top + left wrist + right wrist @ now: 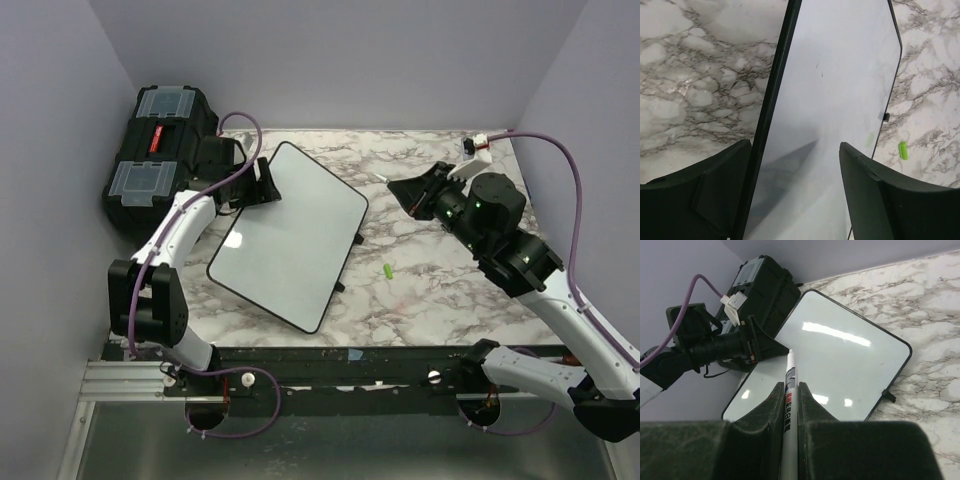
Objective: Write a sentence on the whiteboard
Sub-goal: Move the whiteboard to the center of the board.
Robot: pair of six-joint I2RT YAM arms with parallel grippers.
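The whiteboard (290, 235) lies tilted on the marble table, its white face blank; no green sentence shows on it. My left gripper (265, 185) is at its far left edge. In the left wrist view (795, 145) the jaws are wide apart and straddle the black rim, one finger behind the whiteboard (840, 100) and one over its face. My right gripper (408, 190) hovers to the right of the board. It is shut on a white marker (789, 390) whose tip points at the whiteboard (840, 355), apart from it.
A black toolbox (160, 150) with clear lid compartments stands at the back left, behind the left arm. A small green marker cap (386, 270) lies on the table right of the board, also in the left wrist view (903, 150). Purple walls enclose the table.
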